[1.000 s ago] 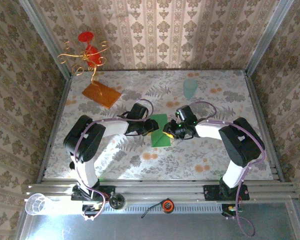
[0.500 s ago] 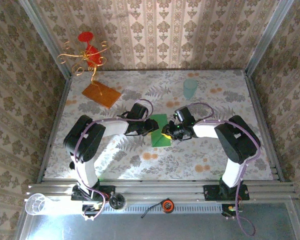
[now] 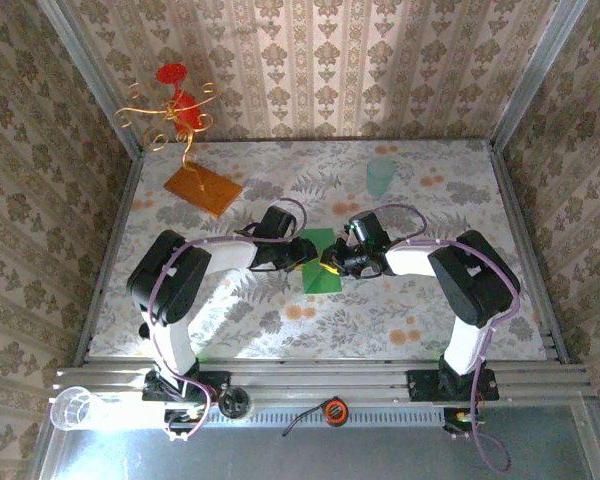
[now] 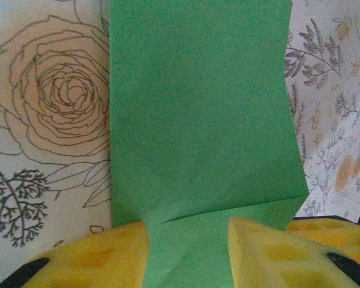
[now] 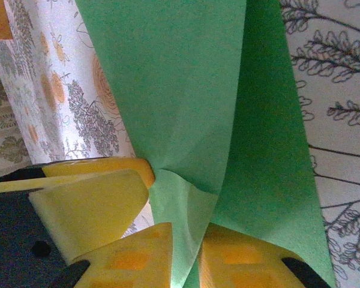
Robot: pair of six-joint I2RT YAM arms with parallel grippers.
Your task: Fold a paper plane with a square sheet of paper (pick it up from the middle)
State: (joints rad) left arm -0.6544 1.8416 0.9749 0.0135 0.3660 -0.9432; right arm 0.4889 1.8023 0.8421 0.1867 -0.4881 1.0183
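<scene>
The green sheet of paper (image 3: 320,270) lies folded on the flowered table (image 3: 400,310), mid-table between both arms. My left gripper (image 3: 300,252) rests on its left edge. In the left wrist view its yellow fingers (image 4: 102,255) stand apart on the flat paper (image 4: 198,120), and the gripper (image 4: 188,234) is open. My right gripper (image 3: 333,262) is at the paper's right edge. In the right wrist view a raised flap of the paper (image 5: 168,78) runs up between the pads, and the gripper (image 5: 185,246) is closing on it. A left finger (image 5: 90,204) shows beside it.
An orange-brown board (image 3: 202,187) with a red and gold wire ornament (image 3: 177,105) stands at the back left. A pale teal cup (image 3: 380,177) is at the back right. A clear plastic cup (image 3: 75,408) sits beyond the near rail, left. Patterned walls enclose the table.
My right gripper has slid slightly left onto the paper's edge and its jaws have narrowed onto the raised flap. The left arm has not moved.
</scene>
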